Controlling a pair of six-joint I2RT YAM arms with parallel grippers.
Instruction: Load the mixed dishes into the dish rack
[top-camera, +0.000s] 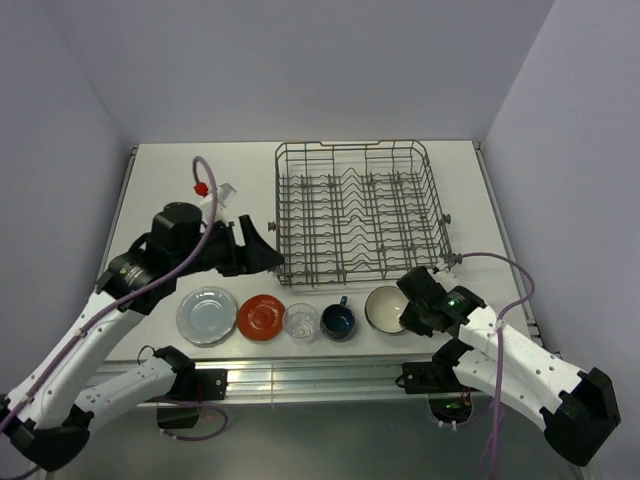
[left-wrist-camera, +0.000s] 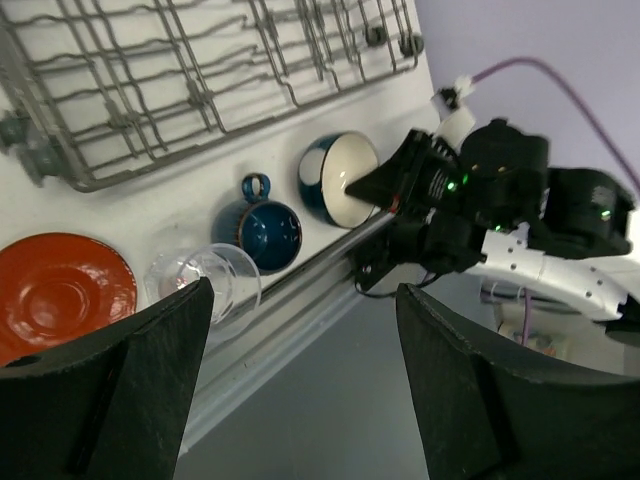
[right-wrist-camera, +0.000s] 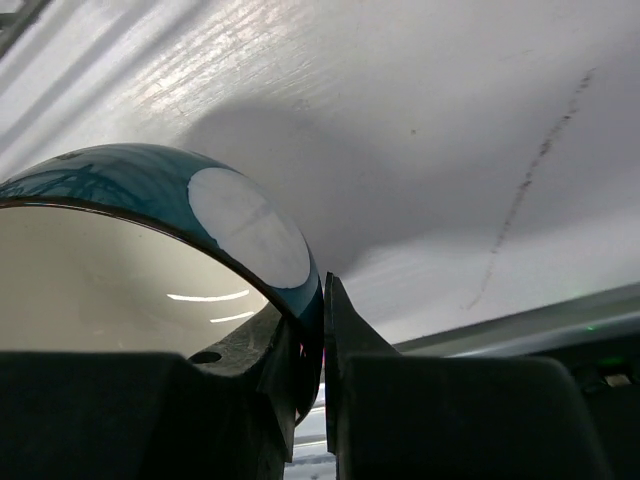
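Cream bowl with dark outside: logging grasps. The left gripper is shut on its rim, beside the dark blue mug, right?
No: the right gripper is shut on the rim of the cream bowl with dark outside, beside the dark blue mug; the right wrist view shows it. The left gripper hangs open.

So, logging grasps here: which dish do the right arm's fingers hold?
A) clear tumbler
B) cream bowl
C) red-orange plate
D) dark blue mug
B: the right fingers pinch the cream bowl at its rim, one inside and one outside.
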